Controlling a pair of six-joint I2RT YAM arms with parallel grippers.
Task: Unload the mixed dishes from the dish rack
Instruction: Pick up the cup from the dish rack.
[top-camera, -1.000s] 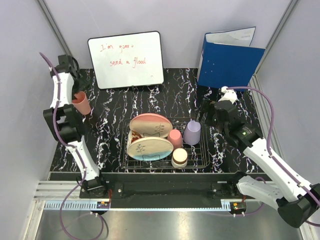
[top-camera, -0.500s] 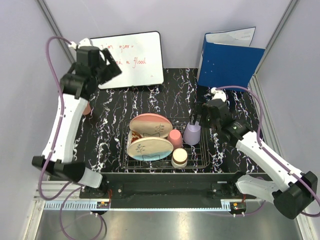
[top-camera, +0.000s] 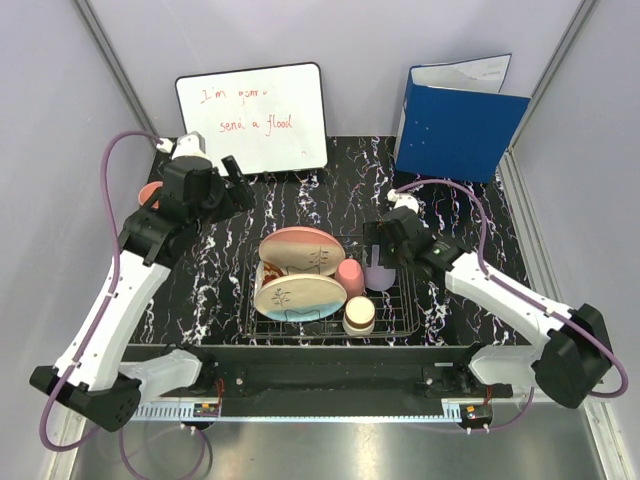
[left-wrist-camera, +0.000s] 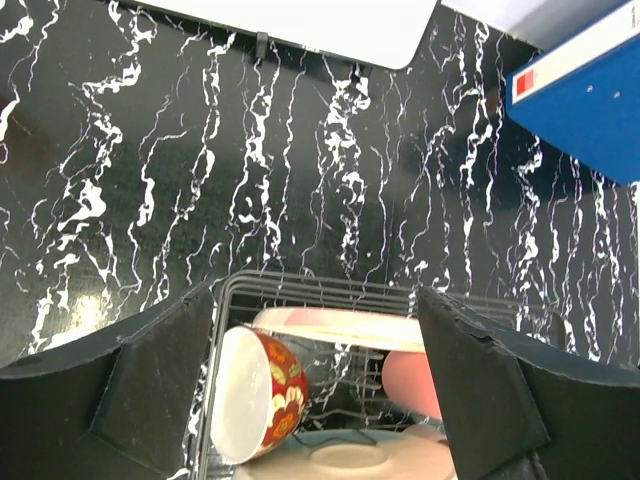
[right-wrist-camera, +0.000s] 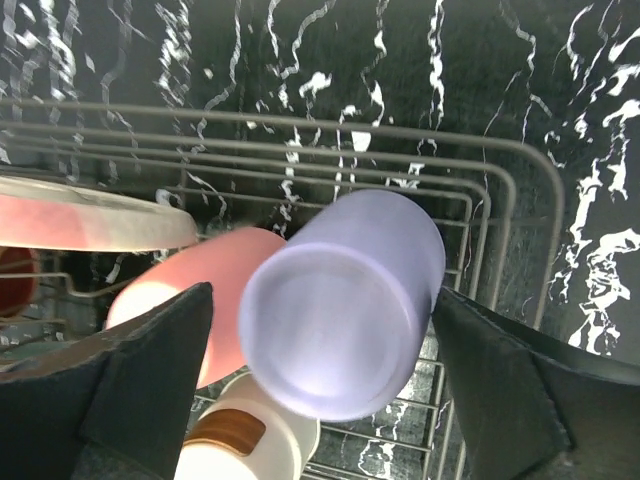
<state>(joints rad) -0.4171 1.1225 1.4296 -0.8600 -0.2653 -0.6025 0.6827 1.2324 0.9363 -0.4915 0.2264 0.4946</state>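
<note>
Table (top-camera: 300, 200): black with white veins; carries everything below.
White board (top-camera: 252, 120): propped at 11 o'clock of the table, red writing on it.
Blue folder (top-camera: 460, 125): stands at 1 o'clock, well apart from the rack.
Dish rack (top-camera: 400, 328): black wire, at 6 o'clock of the table; holds six dishes.
Plates: rear plate (top-camera: 300, 245) and front plate (top-camera: 298, 296), both leaning in the 9 o'clock half of the rack.
Lavender tumbler (right-wrist-camera: 340, 300): base up, in the rack's 2 o'clock corner.
Pink tumbler (right-wrist-camera: 180, 290): just beside the lavender one, at its 9 o'clock.
Red floral bowl (left-wrist-camera: 270, 395): on edge between the plates, at the 9 o'clock end.
Cream-and-brown bowl (top-camera: 359, 315): at 5 o'clock of the pink tumbler.
Salmon tumbler (top-camera: 148, 190): on the table at 9 o'clock, half hidden by the left arm.
Right pincer (right-wrist-camera: 322, 330): spread wide, straddles the lavender tumbler from above, grips nothing.
Left pincer (left-wrist-camera: 315, 340): spread wide and empty, high over bare table at 10-11 o'clock of the rack.
</note>
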